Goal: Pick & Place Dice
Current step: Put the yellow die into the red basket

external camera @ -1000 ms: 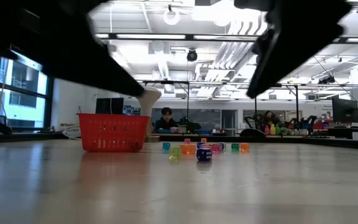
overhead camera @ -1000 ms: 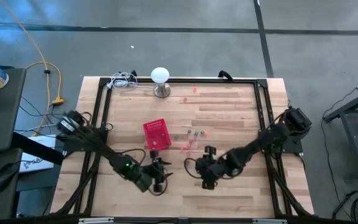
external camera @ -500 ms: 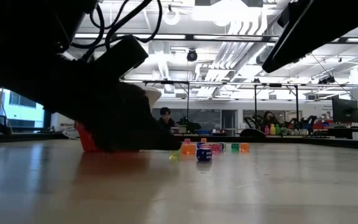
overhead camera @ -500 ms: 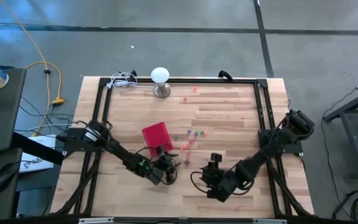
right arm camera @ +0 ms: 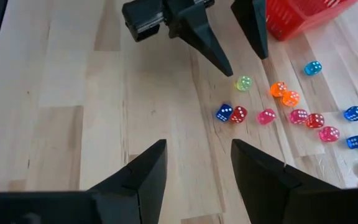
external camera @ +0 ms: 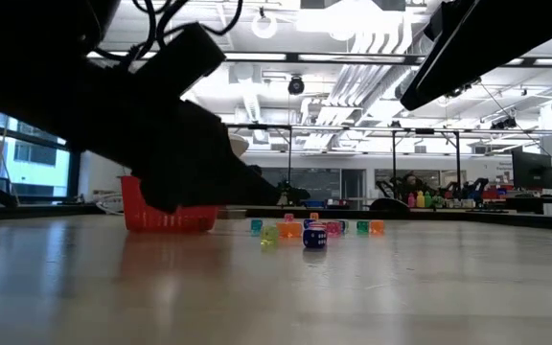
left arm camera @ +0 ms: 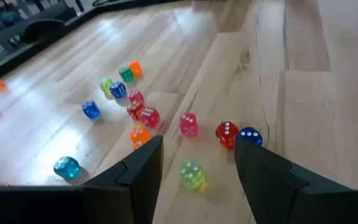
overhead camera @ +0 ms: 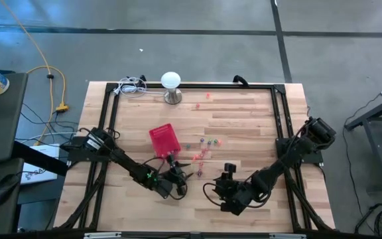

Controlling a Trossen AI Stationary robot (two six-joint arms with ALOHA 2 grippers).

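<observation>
Left claw: fingers spread wide, nothing held, tips poised just beside the yellow-green die, close to the red basket; right claw: fingers apart, empty, hanging above bare desk farther from the basket; the dice lie loosely clustered on the desk beside the basket, outside it.
</observation>
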